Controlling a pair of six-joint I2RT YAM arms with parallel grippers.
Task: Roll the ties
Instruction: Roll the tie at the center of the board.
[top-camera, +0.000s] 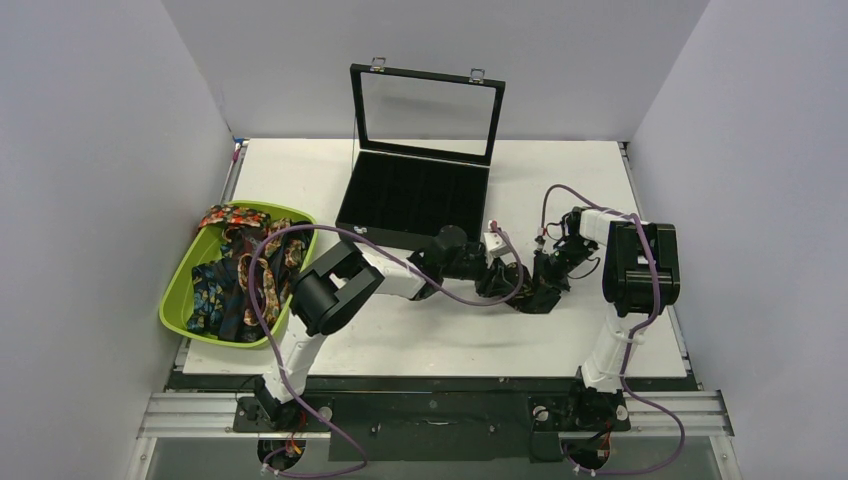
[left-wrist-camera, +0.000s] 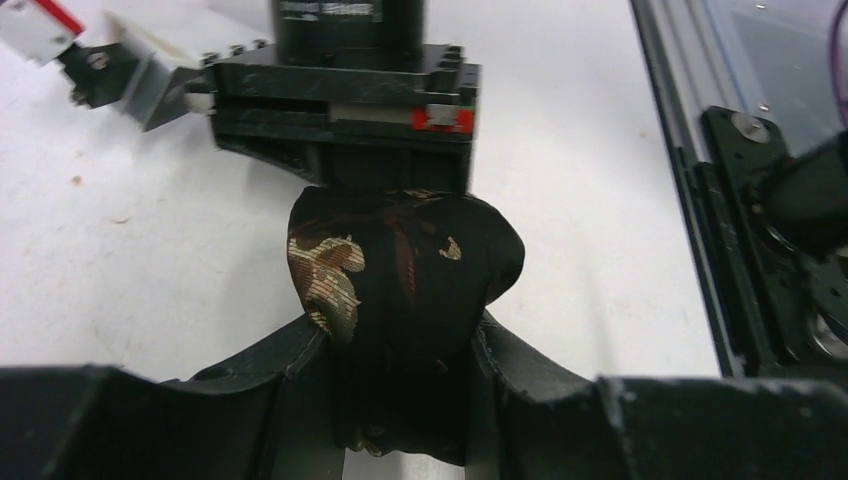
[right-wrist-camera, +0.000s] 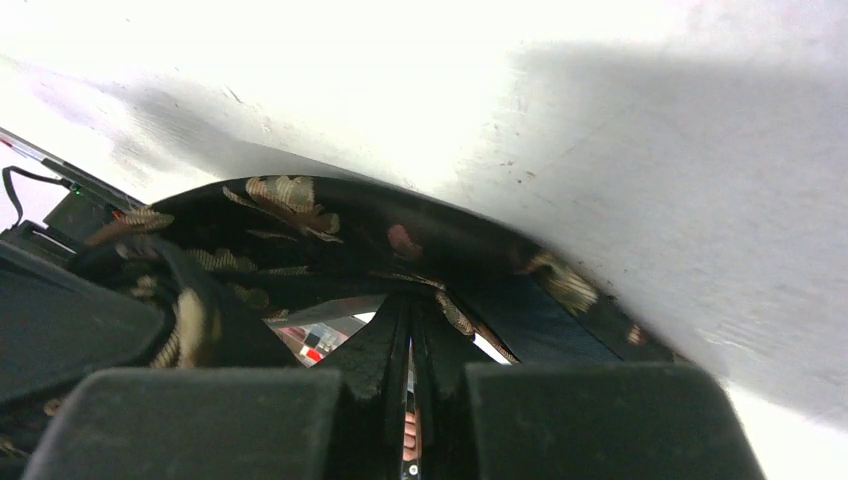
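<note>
left claw clamped on a rolled dark tie, right claw's tips closed inside the fabric

the left claw (left-wrist-camera: 400, 338) has its two fingers (left-wrist-camera: 290, 360) pressed against either side of the dark tie (left-wrist-camera: 400, 270), a bunched roll with tan-gold florals that fills the gap between them and bulges out past the tips. straight opposite, against the far side of the roll, sits the right claw (right-wrist-camera: 410, 325) with its jaws pressed together. in its own view the fabric arches over and around the tips, and i cannot tell whether a layer is nipped between them. the two claws meet low over the white table (top-camera: 300, 170), near the front of the open black case (top-camera: 415, 205). well apart on the left, the other ties (top-camera: 235, 275) lie heaped in a green tub (top-camera: 172, 300).
</note>
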